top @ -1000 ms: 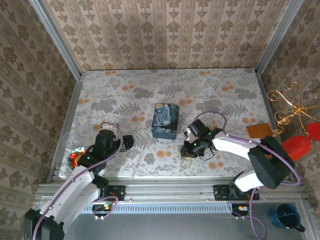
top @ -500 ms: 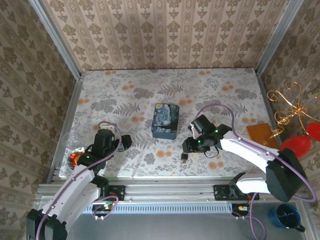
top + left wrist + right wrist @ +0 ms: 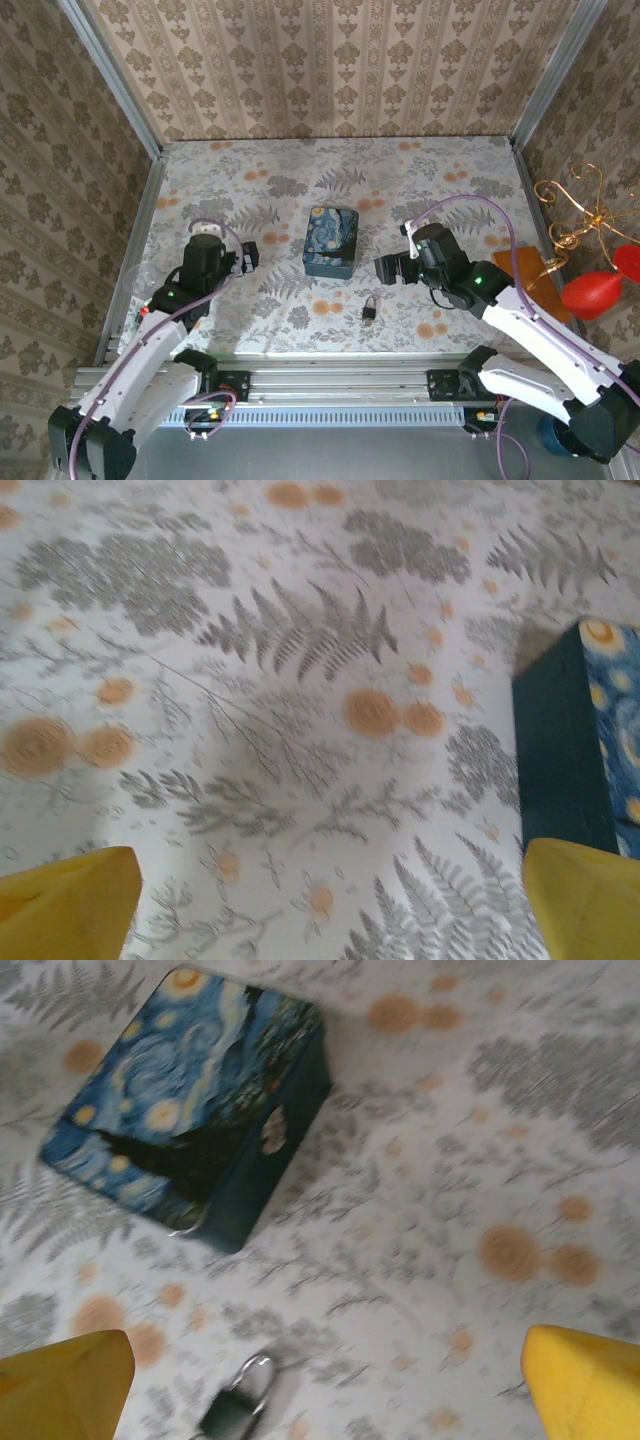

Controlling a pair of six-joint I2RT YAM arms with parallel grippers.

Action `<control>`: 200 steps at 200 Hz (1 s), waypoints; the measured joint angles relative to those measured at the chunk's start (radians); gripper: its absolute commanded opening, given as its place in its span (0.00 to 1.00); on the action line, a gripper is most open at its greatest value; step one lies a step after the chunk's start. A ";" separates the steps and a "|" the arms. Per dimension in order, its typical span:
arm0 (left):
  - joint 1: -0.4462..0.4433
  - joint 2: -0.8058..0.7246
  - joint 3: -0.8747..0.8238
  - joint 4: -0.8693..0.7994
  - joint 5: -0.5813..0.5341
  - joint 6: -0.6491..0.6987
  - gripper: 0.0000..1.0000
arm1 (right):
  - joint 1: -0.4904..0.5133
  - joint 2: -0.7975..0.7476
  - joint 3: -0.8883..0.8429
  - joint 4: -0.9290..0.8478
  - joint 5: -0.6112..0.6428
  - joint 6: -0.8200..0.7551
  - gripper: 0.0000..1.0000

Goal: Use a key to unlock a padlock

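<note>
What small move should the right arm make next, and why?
Probably keep drawing the right gripper away from the padlock, which lies loose on the table close by. The jaws stand open with nothing between them, so withdrawing looks like the next step.

walls: beige damask paper | table: floral cloth — perhaps vinyl

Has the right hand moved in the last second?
Yes. The right hand drew back from the padlock, going up the top view, and is now level with the near end of the blue tin.
</note>
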 measured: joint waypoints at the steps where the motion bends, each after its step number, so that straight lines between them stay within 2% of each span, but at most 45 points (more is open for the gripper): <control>1: 0.000 0.001 0.000 0.001 -0.008 0.000 1.00 | 0.000 -0.001 -0.002 0.002 0.003 -0.002 1.00; 45: 0.002 -0.018 -0.061 0.119 -0.257 0.068 1.00 | 0.000 -0.136 -0.154 0.198 0.185 -0.166 1.00; 83: 0.047 -0.050 -0.203 0.319 -0.349 0.199 1.00 | -0.031 -0.149 -0.220 0.306 0.254 -0.253 1.00; 106: 0.074 -0.009 -0.326 0.565 -0.348 0.300 1.00 | -0.033 -0.149 -0.278 0.387 0.262 -0.292 1.00; 126: 0.110 0.098 -0.422 0.771 -0.325 0.377 1.00 | -0.034 -0.149 -0.330 0.444 0.262 -0.331 1.00; 146: 0.163 0.209 -0.428 0.858 -0.283 0.428 1.00 | -0.040 -0.148 -0.356 0.470 0.262 -0.357 1.00; 200: 0.263 0.417 -0.389 1.083 -0.164 0.446 1.00 | -0.061 -0.111 -0.428 0.586 0.249 -0.444 1.00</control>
